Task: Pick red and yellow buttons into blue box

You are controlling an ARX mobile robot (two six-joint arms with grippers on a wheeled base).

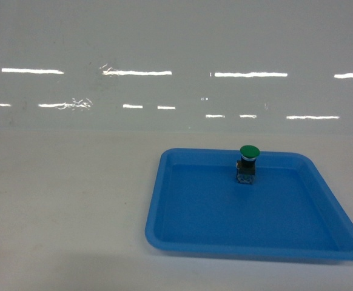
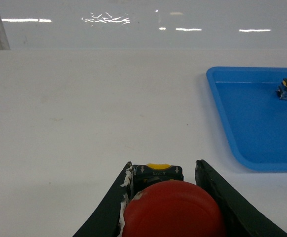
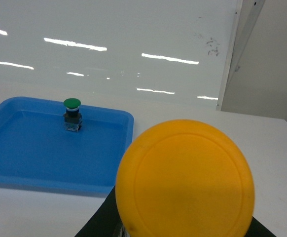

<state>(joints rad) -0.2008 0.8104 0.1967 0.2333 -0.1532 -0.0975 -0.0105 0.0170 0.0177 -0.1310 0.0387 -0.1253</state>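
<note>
Two buttons are already off the worktop, one in each claw. Your left claw (image 2: 165,197) has its dark fingers (image 2: 109,207) closed against the red button (image 2: 173,210), whose domed cap fills the bottom of the left wrist view, with the dark body and a yellow tab showing just ahead of it. The yellow button (image 3: 185,180) sits right in front of the right wrist camera, so your right claw appears to hold it, though its fingers are almost entirely hidden behind the cap and you cannot tell how far they are closed. Judge both buttons as small, light and rigid; the smooth rounded caps would likely slip, so the squarer body below the cap is the better place to grip. Neither claw shows in the head view. The blue box is visible in every view. Out on the white worktop (image 1: 61,200) lies only the shallow blue box (image 1: 164,233), with the green button (image 1: 248,162) standing upright near its far edge; leave that one.
</note>
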